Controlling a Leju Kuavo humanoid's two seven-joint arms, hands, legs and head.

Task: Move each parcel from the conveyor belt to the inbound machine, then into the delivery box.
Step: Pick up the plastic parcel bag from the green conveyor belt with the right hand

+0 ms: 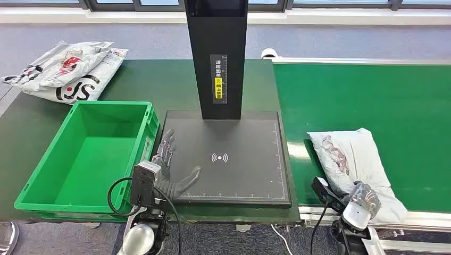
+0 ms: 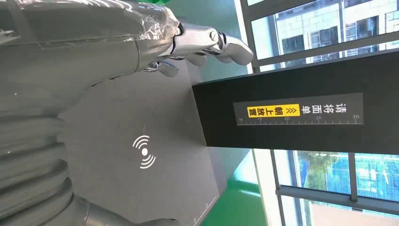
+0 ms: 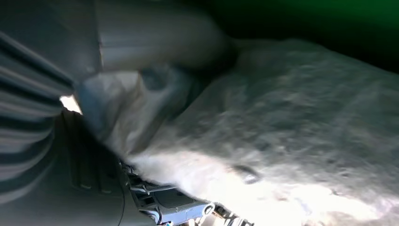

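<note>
The white poly-bag parcel (image 1: 355, 166) lies flat on the green conveyor belt (image 1: 372, 101), its near corner under the right hand (image 1: 363, 195), which sits at the belt's front edge so the bag can be taken from the side closest to the robot. In the right wrist view the crinkled bag film (image 3: 282, 141) bunches against the thumb (image 3: 160, 42), so the hand looks to be pressing on or closing over that corner, but blur and the bag itself hide the fingers, and I cannot tell whether it truly grips. Away from that hand, across the belt's edge, stands the inbound machine: a dark scanning plate (image 1: 234, 138) with a white wireless mark (image 1: 219, 158) and a black post (image 1: 215, 58) whose yellow label presumably asks for the waybill face up, which is why the plate is left bare for the parcel. The left hand (image 1: 169, 169) rests open, fingers apart, at the plate's near corner, holding nothing, likely waiting to receive or steady the bag. Just beside it on the worktop (image 1: 154, 79) is the green delivery box (image 1: 85, 154); beyond, other white parcels (image 1: 66, 71) lie heaped.
</note>
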